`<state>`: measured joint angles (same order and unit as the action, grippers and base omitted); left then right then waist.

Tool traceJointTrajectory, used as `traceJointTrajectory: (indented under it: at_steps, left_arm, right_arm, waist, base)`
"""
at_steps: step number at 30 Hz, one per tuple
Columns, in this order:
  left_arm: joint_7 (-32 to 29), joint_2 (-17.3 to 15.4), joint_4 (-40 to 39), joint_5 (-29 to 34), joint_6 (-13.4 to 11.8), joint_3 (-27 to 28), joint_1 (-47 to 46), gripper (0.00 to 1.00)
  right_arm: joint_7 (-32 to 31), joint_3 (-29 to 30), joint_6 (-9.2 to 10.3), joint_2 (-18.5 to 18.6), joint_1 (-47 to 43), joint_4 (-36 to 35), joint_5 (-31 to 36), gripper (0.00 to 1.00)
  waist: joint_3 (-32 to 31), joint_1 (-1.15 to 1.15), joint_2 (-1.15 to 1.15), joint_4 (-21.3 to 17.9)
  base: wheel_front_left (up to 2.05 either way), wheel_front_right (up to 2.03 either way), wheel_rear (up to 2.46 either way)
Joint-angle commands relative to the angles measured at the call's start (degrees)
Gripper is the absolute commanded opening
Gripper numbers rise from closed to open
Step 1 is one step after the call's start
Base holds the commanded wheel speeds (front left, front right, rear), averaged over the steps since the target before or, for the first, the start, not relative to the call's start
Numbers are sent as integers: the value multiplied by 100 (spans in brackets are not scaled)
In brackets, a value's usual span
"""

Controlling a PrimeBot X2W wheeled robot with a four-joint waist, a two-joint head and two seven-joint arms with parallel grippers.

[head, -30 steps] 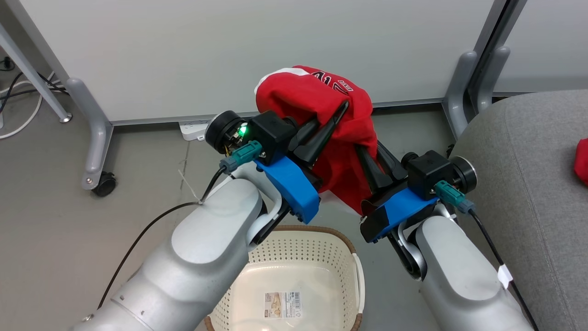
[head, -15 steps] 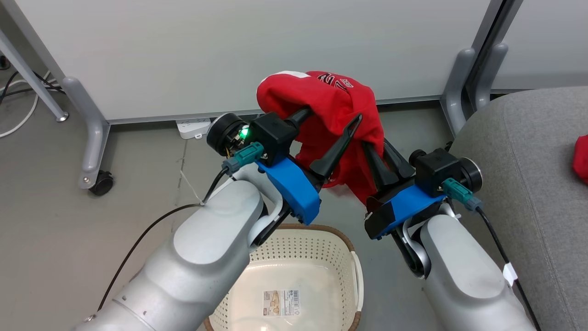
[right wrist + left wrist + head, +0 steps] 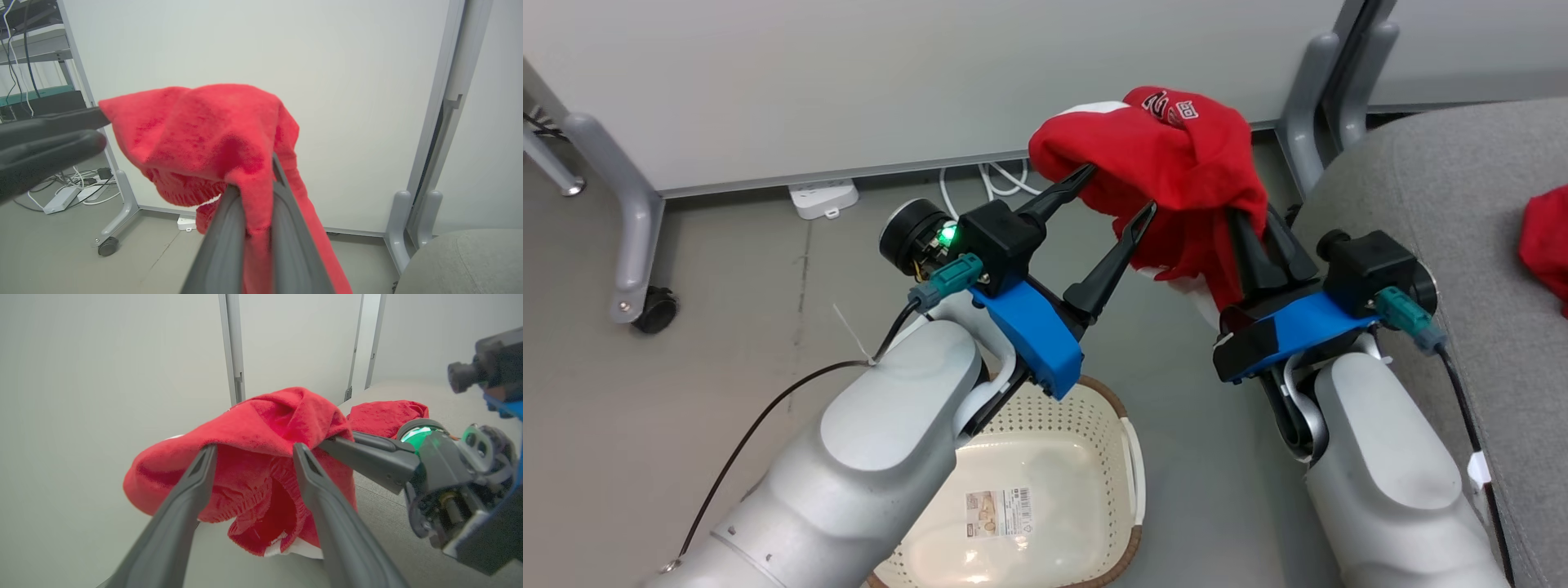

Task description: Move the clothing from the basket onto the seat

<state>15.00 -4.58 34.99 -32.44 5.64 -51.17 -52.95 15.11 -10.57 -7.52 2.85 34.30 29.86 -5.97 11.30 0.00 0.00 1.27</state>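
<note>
The clothing [image 3: 1168, 163] in hand is one red garment with white trim. It hangs in the air above the floor [image 3: 727, 269], between the basket [image 3: 1131, 465] and the rounded edge of the seat [image 3: 1437, 188]; a second red piece [image 3: 1543, 245] already lies on the seat. Your right end effector [image 3: 1254, 237] is pinched tight on a gathered fold of it, with cloth trailing down past the fingers. Your left end effector [image 3: 1119, 189] stands wide apart and grips nothing, with its two fingertips [image 3: 202, 465] bare at the near edge of the fabric. Expect it to handle as light, limp, slightly clingy stuff: it will hold no shape, will sag from whatever point carries it, and its gathered edge looks apt to catch on a fingertip. One pinch on a bunched fold should carry it; a single thin layer would likely slip. I'd draw the left fingers away slowly so the cloth does not drag along, then bring it over the seat's edge before you let go
</note>
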Motion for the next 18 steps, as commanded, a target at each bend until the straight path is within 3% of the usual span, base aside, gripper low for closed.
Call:
traceJointTrajectory:
  at_steps: [1, 14, 18]
  left_arm:
    - [25, -45, -36, 38, -5, -26, 18, 100]
    - [-107, -126, -337, 180, -1, -374, 106, 100]
    - [-138, -109, -416, 184, -7, -451, 118, 100]
  right_arm:
    - [6, 116, 6, 6, 115, -96, 43, 0]
    - [6, 1068, 5, 1, -230, -765, 195, 0]
    - [6, 1326, 5, 1, -359, -944, 254, 0]
  waist:
    - [178, 0, 0, -229]
    - [586, 0, 0, -1521]
    - [654, 0, 0, -1742]
  base:
    - [0, 0, 0]
    - [0, 0, 0]
    - [0, 0, 0]
